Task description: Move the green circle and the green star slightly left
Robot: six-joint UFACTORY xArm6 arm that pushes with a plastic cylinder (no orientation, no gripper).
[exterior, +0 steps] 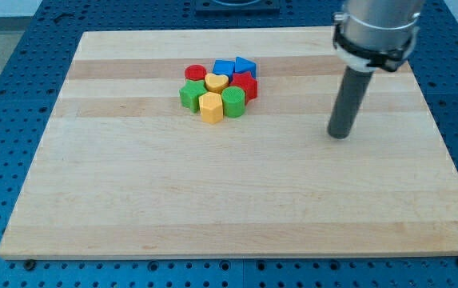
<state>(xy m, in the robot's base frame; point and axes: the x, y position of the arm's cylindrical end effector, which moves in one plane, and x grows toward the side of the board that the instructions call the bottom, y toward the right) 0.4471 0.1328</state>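
The green circle (233,102) sits at the right front of a tight cluster of blocks on the wooden board (236,192). The green star (189,95) sits at the cluster's left front. A yellow hexagon (211,107) lies between them, touching both. My tip (339,135) rests on the board well to the view's right of the cluster, about 130 pixels from the green circle and a little lower in the view. It touches no block.
Behind the green blocks lie a yellow heart (217,82), a red circle (195,74), a red star (245,86), a blue block (224,67) and a blue triangle (245,65). A blue perforated table surrounds the board.
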